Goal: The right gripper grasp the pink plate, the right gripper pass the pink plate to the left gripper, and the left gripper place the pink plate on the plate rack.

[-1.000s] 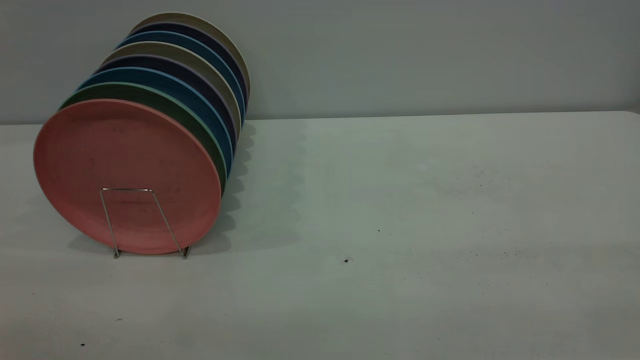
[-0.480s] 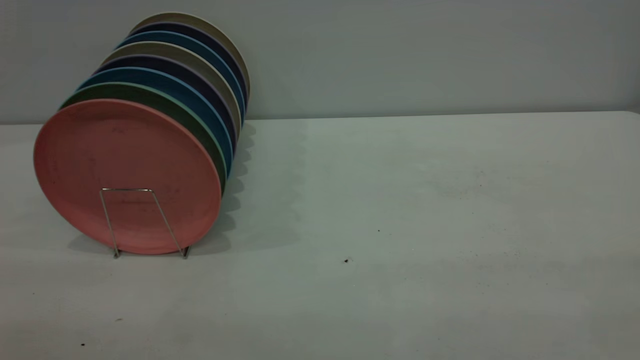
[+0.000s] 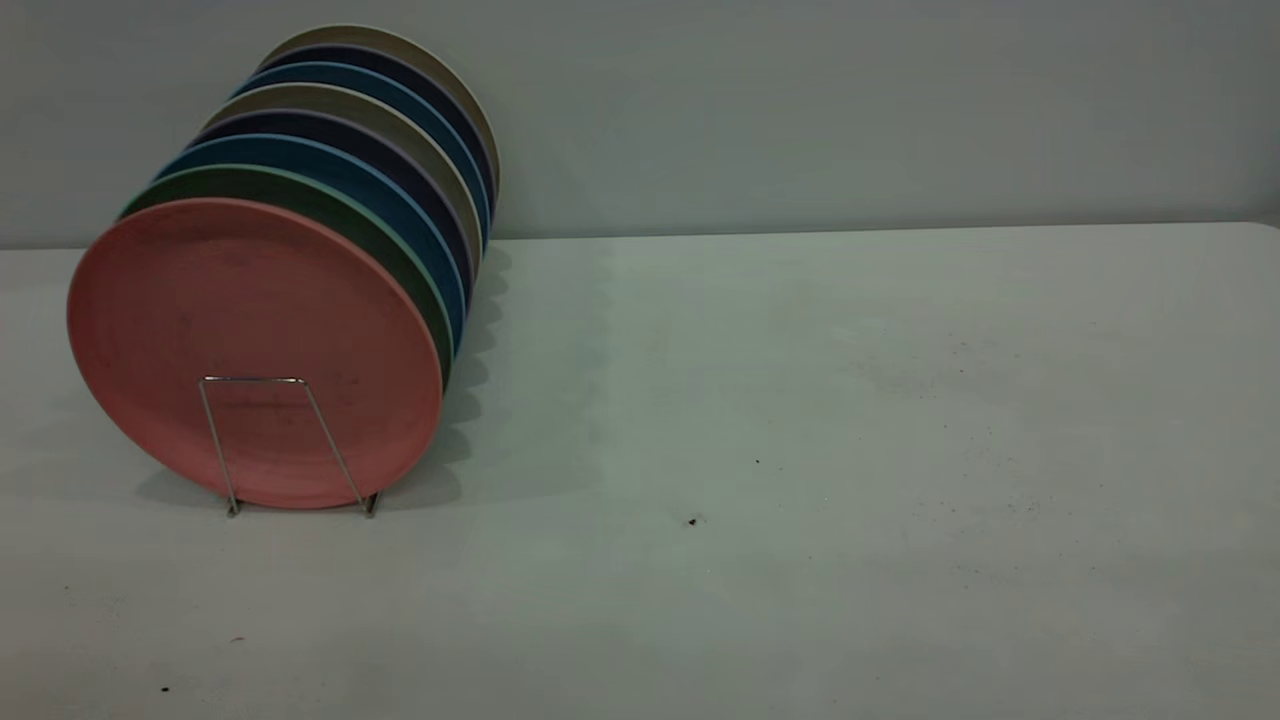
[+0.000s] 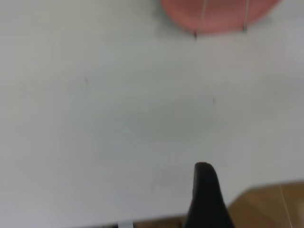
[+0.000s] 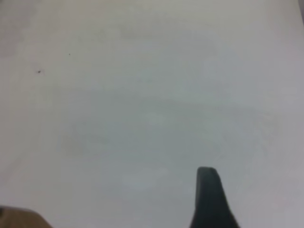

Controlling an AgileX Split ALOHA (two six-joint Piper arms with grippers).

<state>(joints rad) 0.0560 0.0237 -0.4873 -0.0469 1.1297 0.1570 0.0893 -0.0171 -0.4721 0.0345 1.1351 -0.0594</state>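
Pink plate [image 3: 255, 350] on plate rack [image 3: 290, 445], unchanged.

The pink plate [image 3: 255, 350] is salmon pink, matte, with faint dark specks and smudges. Behind it, the row runs green plate [image 3: 330, 205], blue plate [image 3: 380, 185], dark navy plate [image 3: 400, 160], beige-grey plate [image 3: 380, 112], another blue plate [image 3: 400, 90], another navy and a beige one at the back. The rack [image 3: 285, 445] is thin silver wire. The bench [image 3: 850, 450] is pale grey-white, dotted with small dark specks toward its right edge. The wall [image 3: 850, 100] is plain grey. One black finger [image 4: 205, 199] shows in the left wrist view, another black finger [image 5: 211, 199] in the right; brown floor [image 4: 270, 209] shows past the bench edge.
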